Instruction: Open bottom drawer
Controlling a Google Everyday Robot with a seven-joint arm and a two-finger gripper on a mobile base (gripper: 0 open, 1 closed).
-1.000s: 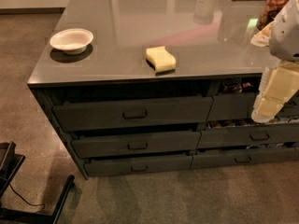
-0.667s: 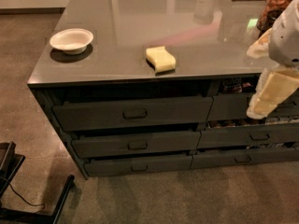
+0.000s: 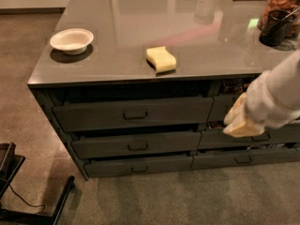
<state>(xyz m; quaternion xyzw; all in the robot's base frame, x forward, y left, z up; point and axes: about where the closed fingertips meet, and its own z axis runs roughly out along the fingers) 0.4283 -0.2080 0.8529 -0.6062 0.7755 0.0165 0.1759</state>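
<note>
gripper: cream two-finger gripper (image 3: 240, 122) hung near, before the narrower right stack; open or closed, cannot tell
bottom drawer: long slim dark grey drawer front (image 3: 159, 165), lowest of wider left stack, ran left-right
handle: small dark loop (image 3: 139, 169), centred
relation: handle lay left of and below gripper

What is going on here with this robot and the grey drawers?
The robot's arm is at the right side, and its claw hangs in front of the narrower drawer stack, at about middle height. The bottom drawer of the wider stack is not yet pulled out, and nothing touches its handle. A white bowl and a yellow sponge sit on the countertop.
</note>
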